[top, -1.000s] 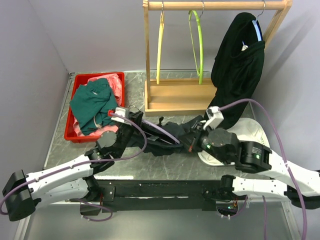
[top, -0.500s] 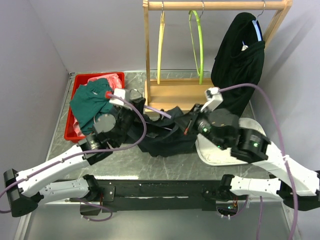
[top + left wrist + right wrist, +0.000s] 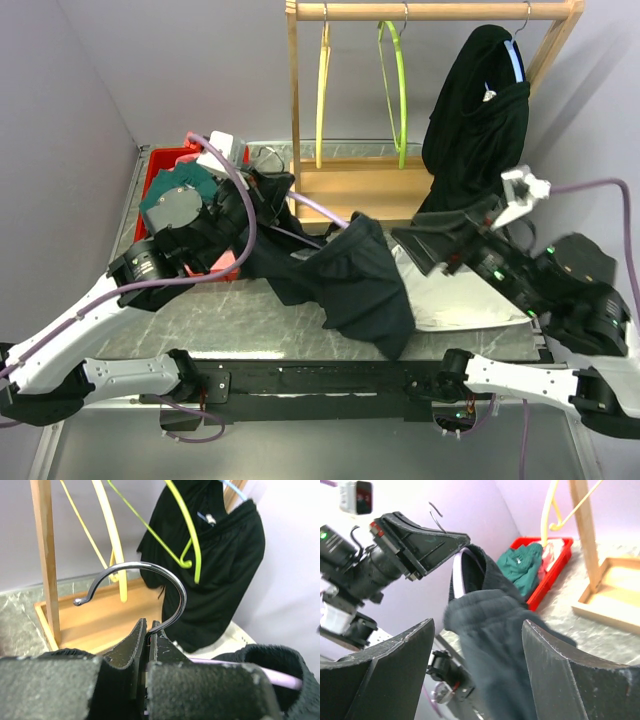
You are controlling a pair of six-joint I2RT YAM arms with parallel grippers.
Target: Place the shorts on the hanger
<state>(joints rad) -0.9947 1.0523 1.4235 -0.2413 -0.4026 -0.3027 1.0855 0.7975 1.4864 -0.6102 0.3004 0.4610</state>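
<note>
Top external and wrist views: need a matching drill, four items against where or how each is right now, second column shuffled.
Column A
1. left gripper
2. right gripper
3. shorts
4. teal garment

Column B
a. lying in the red bin
b. shut on the lilac hanger, just below its metal hook
c. open, gripping nothing
d. draped over the lilac hanger

Pairs: 1-b, 2-c, 3-d, 4-a
</note>
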